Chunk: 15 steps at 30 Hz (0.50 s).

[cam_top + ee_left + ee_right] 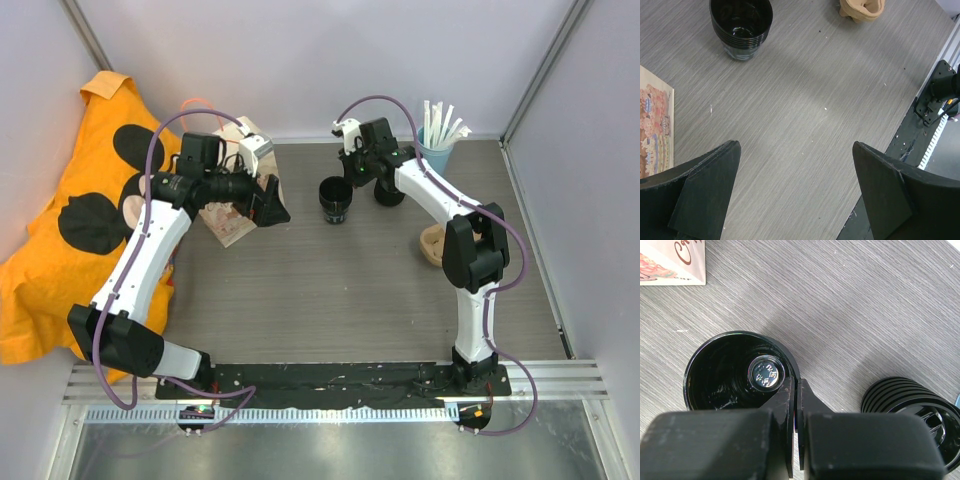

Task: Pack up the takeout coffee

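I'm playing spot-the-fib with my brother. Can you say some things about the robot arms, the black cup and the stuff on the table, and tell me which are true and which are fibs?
1. The right gripper pinches the rim of the black cup. True.
2. The left gripper is shut on the paper bag. False: its jaws are wide open and hold nothing; the bag is beside it.
3. The white straws stand in a light blue cup. True.
4. The black cup is inside the paper bag. False: it stands on the table.
5. The tan tray lies on the orange cloth. False: it lies on the table by the right arm.
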Motion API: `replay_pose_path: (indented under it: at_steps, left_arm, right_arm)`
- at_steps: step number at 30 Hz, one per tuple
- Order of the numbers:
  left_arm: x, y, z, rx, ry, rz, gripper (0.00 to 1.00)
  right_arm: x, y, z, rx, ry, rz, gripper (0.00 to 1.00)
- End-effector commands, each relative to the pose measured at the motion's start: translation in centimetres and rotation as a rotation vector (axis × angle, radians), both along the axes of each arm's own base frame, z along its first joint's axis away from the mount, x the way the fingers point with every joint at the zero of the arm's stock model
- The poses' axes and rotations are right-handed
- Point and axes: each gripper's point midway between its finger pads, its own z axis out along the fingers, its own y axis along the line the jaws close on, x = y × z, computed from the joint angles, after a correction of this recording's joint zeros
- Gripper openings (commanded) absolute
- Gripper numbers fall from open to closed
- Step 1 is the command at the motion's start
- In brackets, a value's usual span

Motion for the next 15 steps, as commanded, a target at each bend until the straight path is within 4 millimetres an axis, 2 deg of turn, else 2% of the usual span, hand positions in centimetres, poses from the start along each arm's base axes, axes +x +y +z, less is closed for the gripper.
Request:
replay_pose_path:
  at_steps: [1, 9, 15]
  left_arm:
    - [0.4, -0.3, 0.7, -0.015, -0.039, -0.006, 1.0]
    - [0.4, -0.3, 0.9, -0.017, -0.043, -0.007, 1.0]
    - [0.5, -0.3, 0.9, -0.019, -0.039, -0.003, 1.0]
  right_arm:
    - [0.4, 1.0, 6.8, 0.069, -0.14, 0.022, 0.01]
    - [0.8, 0.7, 7.9, 0.061, -0.168, 0.009, 0.01]
    - [1.8, 0.4, 7.4, 0.031, -0.178, -0.013, 0.01]
